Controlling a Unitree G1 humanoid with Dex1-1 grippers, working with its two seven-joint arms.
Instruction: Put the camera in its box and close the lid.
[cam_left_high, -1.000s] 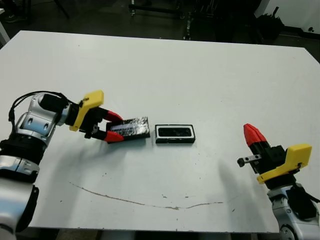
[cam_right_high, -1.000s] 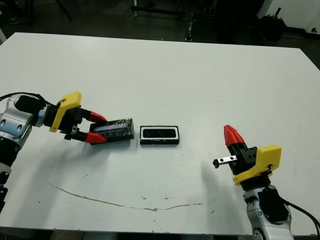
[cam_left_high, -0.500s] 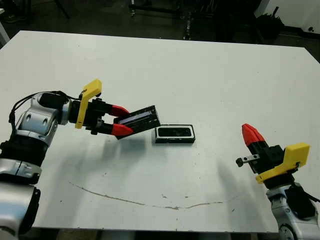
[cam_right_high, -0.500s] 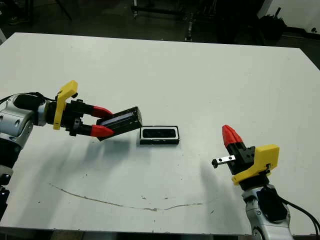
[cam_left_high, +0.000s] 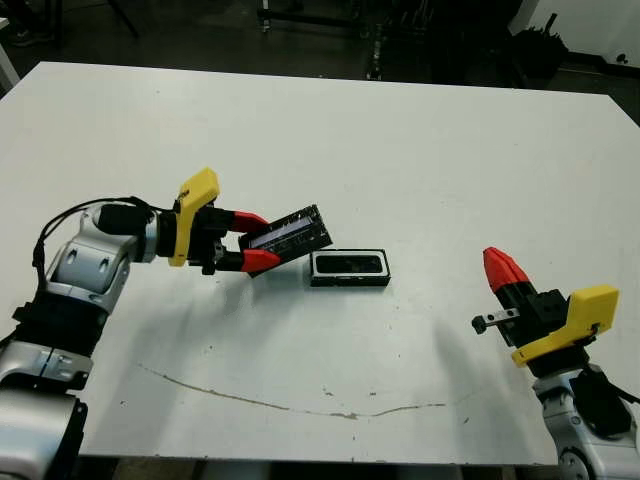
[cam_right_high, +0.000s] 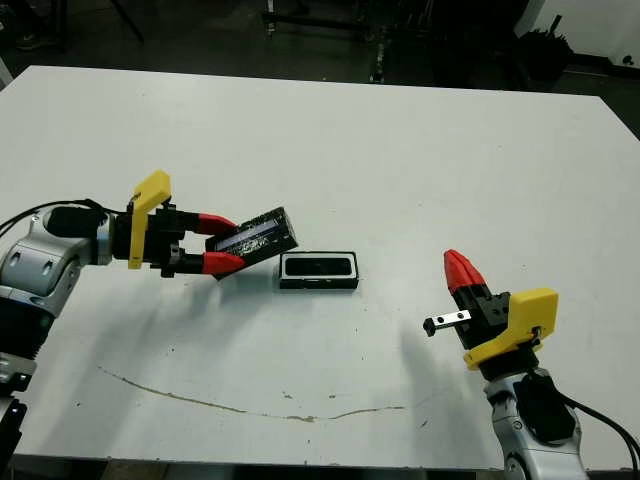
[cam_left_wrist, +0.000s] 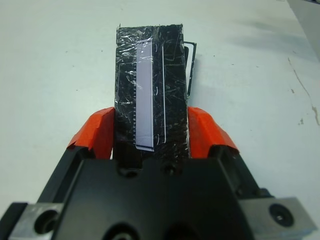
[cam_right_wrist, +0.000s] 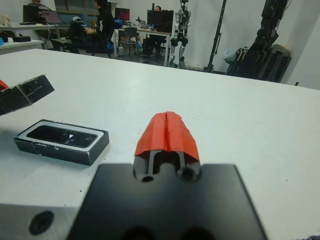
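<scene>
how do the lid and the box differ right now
The lid is gripped by the left gripper, lifted and tilted; the box lies flat on the table. The lid is glossy with a pale stripe; the box shows a white lining around the camera. Both are black, similar-sized rectangles.

**What is hidden or cut off**

The near end of the lid (cam_left_wrist: 150, 95) is covered by the left gripper (cam_left_high: 248, 241) body in the left wrist view, and most of the box (cam_left_wrist: 190, 60) is concealed behind the lid there. In the right wrist view, the lid is cut off by the picture's edge. The people beyond the table (cam_right_wrist: 280, 130) are small but can be made out.
</scene>
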